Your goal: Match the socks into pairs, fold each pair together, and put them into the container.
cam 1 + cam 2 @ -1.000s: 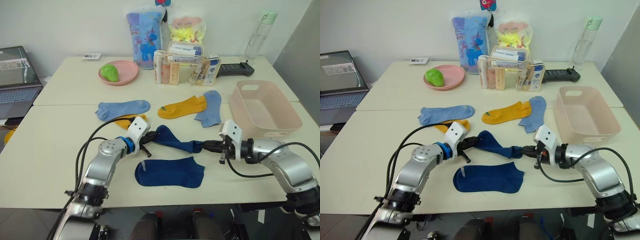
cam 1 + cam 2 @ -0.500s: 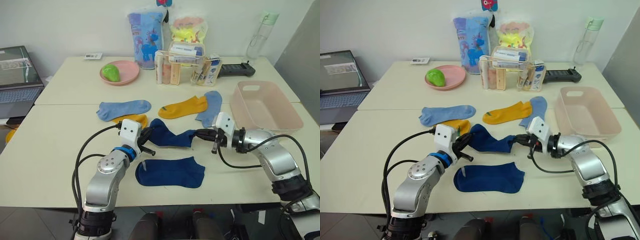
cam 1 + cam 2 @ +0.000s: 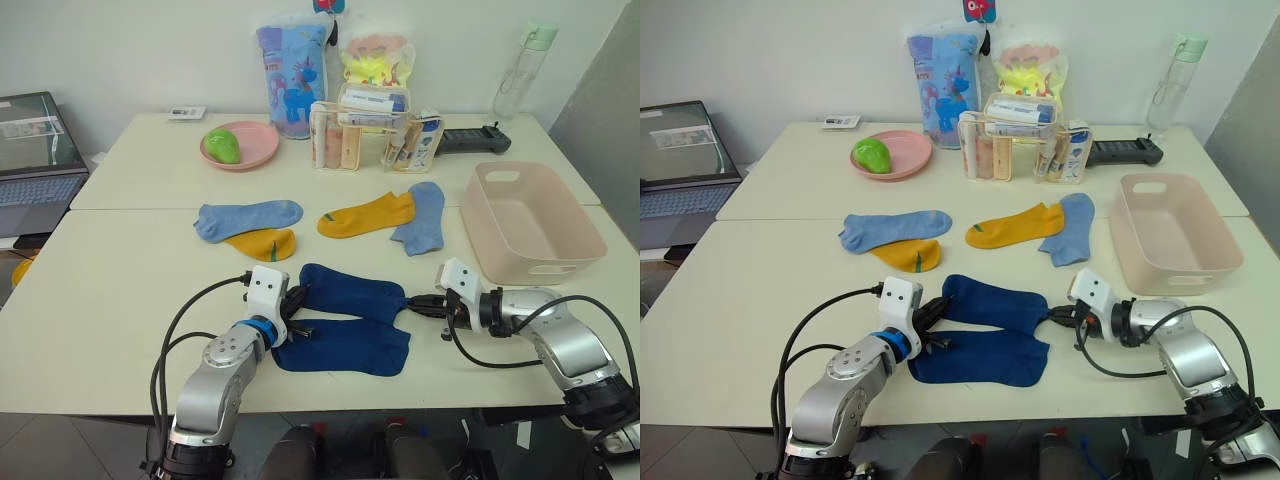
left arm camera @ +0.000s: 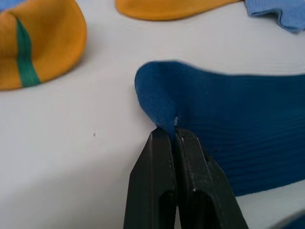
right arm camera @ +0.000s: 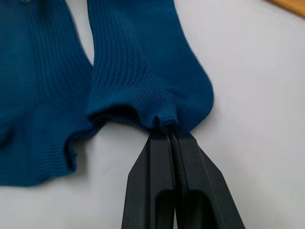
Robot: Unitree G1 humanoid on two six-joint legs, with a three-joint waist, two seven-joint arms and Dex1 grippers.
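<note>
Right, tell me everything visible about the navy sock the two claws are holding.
The held navy sock is a short ankle sock of dark blue ribbed knit, stretched flat across the table, overlapping the far edge of the second navy sock. The left claw is shut on one rounded end; the right claw is shut on the opposite end, where the fabric bunches into a fold. It lies nearer the robot than the mustard and light blue socks, apart from them.
</note>
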